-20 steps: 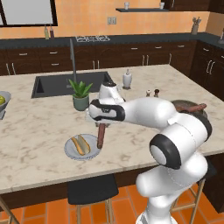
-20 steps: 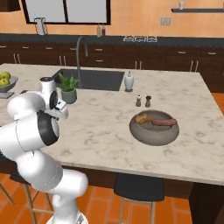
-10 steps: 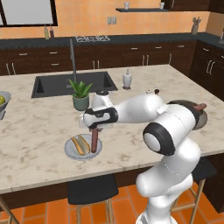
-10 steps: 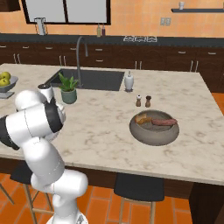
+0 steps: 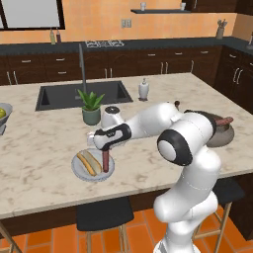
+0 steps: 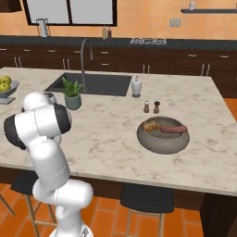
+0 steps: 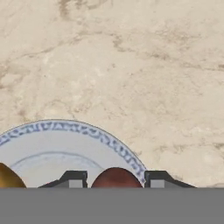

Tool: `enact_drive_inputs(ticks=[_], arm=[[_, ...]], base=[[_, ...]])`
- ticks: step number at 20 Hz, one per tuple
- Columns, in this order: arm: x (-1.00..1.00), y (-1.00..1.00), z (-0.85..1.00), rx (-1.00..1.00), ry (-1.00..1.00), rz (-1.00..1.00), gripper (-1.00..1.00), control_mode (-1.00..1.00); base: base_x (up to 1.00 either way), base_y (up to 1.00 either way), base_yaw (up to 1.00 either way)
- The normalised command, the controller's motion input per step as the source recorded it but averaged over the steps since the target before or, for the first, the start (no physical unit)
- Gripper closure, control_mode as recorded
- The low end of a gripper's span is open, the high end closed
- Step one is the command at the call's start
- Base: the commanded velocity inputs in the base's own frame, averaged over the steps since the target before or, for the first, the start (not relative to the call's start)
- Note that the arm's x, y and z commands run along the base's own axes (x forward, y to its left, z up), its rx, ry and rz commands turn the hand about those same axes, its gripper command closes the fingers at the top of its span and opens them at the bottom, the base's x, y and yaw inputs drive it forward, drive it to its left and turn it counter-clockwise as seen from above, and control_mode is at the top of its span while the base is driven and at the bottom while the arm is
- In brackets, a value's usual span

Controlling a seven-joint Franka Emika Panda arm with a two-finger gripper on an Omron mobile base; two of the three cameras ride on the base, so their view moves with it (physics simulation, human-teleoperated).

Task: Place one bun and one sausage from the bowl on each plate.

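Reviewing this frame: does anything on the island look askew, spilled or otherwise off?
Nothing spilled or damaged. The one unusual pose: the sausage is held roughly level, clamped in the gripper over the plate, beside the bun lying there. That fits mid-placement. The bowl sits level with a bun and a sausage inside.

The gripper (image 5: 105, 152) comes down with the sausage (image 5: 105, 161), whose tip now reaches the plate (image 5: 80, 170) beside the bun (image 5: 89, 162).

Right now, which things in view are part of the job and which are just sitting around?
Job: red-brown sausage in gripper; white blue-rimmed plate; golden bun; wide grey-brown bowl.
Around: potted green plant; white soap dispenser; salt and pepper shakers; footed fruit bowl.
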Motion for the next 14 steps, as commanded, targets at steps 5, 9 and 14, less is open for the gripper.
enact_drive_inputs(ticks=[5, 9, 14], arm=[[0.03, 0.3, -0.12, 0.0, 0.0, 0.0, -1.0, -1.0], [0.11, 0.11, 0.0, 0.0, 0.01, 0.0, -1.0, -1.0], [-0.52, -0.17, 0.58, 0.0, -0.04, 0.0, -1.0, -1.0]], base=[[0.0, 0.0, 0.0], [0.0, 0.0, 0.0], [0.0, 0.0, 0.0]])
